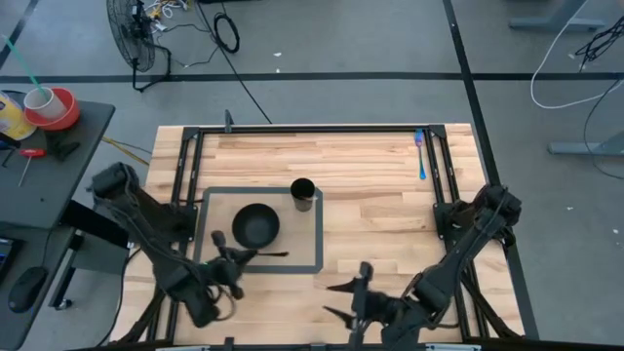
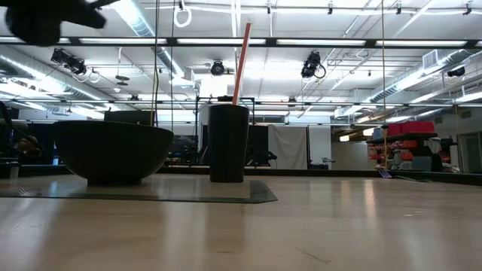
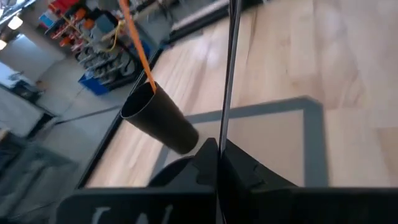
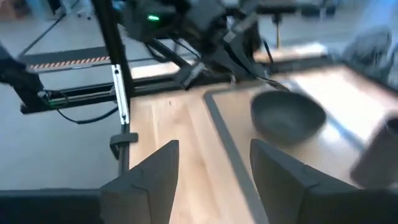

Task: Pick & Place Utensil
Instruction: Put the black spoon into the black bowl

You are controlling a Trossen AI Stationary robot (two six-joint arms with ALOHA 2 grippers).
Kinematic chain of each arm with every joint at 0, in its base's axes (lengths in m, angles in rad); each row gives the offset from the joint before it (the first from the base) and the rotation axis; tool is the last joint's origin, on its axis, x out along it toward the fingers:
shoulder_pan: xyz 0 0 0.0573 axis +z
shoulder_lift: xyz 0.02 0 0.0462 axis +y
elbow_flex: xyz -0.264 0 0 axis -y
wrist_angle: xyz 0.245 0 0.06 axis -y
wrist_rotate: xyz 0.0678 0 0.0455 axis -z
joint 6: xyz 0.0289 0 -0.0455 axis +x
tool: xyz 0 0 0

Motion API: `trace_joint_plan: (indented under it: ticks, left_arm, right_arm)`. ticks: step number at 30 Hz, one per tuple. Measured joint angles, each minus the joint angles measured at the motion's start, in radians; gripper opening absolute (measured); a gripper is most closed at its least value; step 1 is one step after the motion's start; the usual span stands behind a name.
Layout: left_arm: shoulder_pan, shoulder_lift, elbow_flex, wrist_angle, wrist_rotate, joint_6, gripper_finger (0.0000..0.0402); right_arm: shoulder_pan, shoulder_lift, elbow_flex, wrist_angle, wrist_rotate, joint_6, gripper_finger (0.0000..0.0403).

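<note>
Bowl (image 1: 255,225): black, inside the grey-bordered mat (image 1: 318,234), taken as landmark.

Cup (image 1: 302,194): black, just beyond the bowl at the mat's far corner, holding an orange straw (image 3: 138,50).

Utensil (image 1: 270,253): thin dark rod, on the bowl's near side, clamped in the left gripper (image 1: 237,256), jaws narrow on it; apparently held for carrying to a container.

Right gripper (image 1: 347,299): off the mat, nearer the table's front edge, jaws half open, empty, waiting.

Blue utensil (image 1: 420,154): far from the bowl, near the table's back right corner, untouched.

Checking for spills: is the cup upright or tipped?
Upright. The cup stands on its base on the mat, an orange straw rising from it.
</note>
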Motion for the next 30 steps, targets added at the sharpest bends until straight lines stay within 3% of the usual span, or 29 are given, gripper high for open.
trace_joint_plan:
  ticks: [6,14,19,26,30]
  left_arm:
    - [-0.070,-0.190,-0.279,0.282,-0.139,-0.023,0.0006]
    - [-0.123,-0.337,-0.473,0.706,-0.048,0.277,0.0006]
    - [-0.141,-0.397,-0.602,1.039,0.056,0.475,0.0006]
    - [-0.091,-0.421,-0.812,1.769,0.322,0.828,0.0006]
    - [-0.029,-0.420,-0.845,1.869,0.439,0.876,0.0006]
  right_arm:
    - [-0.074,0.127,-0.001,0.363,-0.008,-0.412,0.0197]
    - [-0.216,0.228,0.000,0.694,-0.078,-0.767,0.0197]
    - [-0.266,0.266,-0.001,0.824,-0.127,-0.830,0.0197]
    - [-0.283,0.268,-0.001,0.895,-0.180,-0.831,0.0197]
    - [-0.313,0.268,-0.001,0.902,-0.227,-0.757,0.0197]
